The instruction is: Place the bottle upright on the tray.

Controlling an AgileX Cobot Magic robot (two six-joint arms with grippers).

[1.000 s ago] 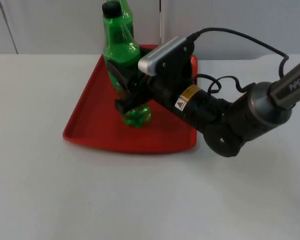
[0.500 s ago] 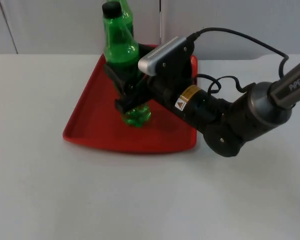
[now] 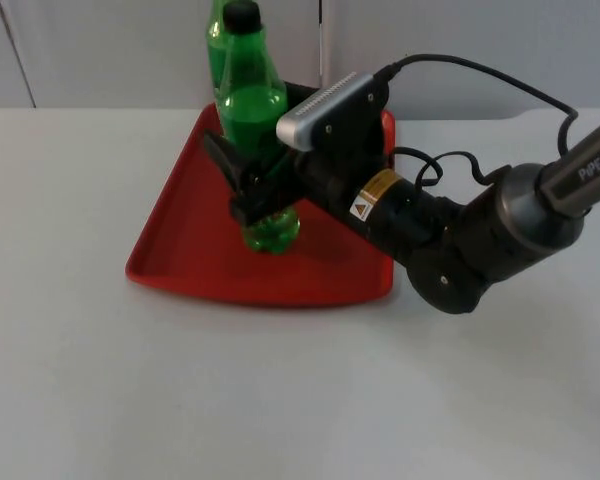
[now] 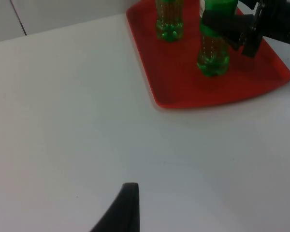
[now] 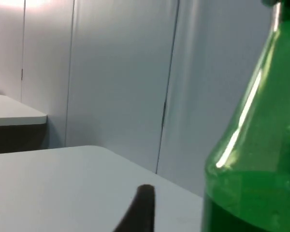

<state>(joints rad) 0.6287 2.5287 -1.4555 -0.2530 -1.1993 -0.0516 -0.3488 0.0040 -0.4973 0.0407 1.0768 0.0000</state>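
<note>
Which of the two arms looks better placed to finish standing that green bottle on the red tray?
The right. Its right gripper already sits around the bottle, which stands on the tray beside a second bottle, so it need only back away. The left gripper waits over bare table.

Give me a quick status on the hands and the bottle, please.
Right hand open around bottle, upright on red tray. Left hand waiting off tray. Second bottle behind.
</note>
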